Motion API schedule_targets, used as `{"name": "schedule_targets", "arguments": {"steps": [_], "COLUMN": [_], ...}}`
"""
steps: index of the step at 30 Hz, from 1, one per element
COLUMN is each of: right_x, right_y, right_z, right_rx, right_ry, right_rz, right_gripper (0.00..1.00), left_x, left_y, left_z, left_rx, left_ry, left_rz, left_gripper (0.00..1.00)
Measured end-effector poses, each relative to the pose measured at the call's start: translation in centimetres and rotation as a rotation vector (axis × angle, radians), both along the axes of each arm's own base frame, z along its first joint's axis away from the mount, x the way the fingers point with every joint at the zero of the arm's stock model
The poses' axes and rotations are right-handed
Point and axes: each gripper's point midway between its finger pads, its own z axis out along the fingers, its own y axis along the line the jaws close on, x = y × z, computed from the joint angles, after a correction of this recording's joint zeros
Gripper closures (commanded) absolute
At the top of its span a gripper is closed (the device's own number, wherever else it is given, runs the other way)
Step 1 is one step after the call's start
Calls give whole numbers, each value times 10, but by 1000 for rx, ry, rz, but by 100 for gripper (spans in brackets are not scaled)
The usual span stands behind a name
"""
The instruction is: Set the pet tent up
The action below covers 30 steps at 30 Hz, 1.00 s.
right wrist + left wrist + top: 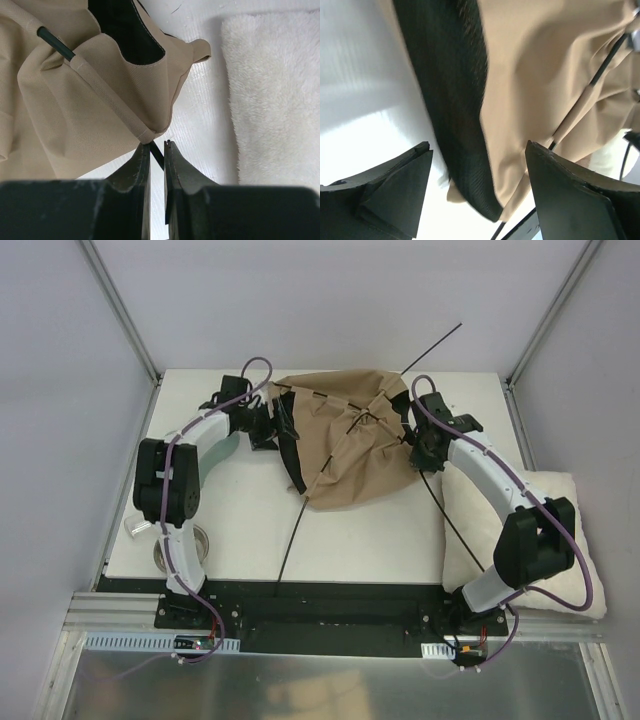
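Note:
The pet tent (345,445) lies crumpled on the white table, tan fabric with black trim. One thin black pole (300,525) runs through it from back right to front left. A second pole (465,535) slants from the tent's right edge toward the right arm's base. My left gripper (272,425) is at the tent's left edge. In the left wrist view it (476,146) stands open, with the black trim (455,115) between its fingers but not pinched. My right gripper (422,452) is at the tent's right edge. The right wrist view shows it (156,145) shut on the pole (158,154) just below the fabric sleeve's end (145,134).
A fluffy cream-white cushion (560,510) lies at the table's right front, partly under the right arm, and fills the right of the right wrist view (272,100). A clear cup (135,527) and a round metal dish (182,548) sit by the left arm's base.

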Motion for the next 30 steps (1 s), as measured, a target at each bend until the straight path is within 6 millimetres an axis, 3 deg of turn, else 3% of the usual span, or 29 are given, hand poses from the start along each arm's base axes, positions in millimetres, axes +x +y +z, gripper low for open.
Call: {"name": "schedule_targets", "arguments": {"steps": [5,12,18,25,30], "right_x": [0,0,0,0,0], "right_y": [1,1,3,4,3], "right_z": [-5,-9,-9,-9,-9], "right_rx": [3,11,22,28,32], "right_ry": [-1,-2,1,3,3], "right_rz": [1,-3,1,2,0], "right_gripper": [100,100,100,100,100], "left_x": [-56,-122,-182,-200,-205], "left_y": [5,-1,-6,-19,-28], "left_z": [-10,18,-1,-6,-23], "left_rx": [44,17,-30,-46,-25], "left_ry": [27,-88,-72,-57,-22], "left_rz": [-50,-117,-178,-244,-294], "left_gripper": [19,20,19,21,30]}}
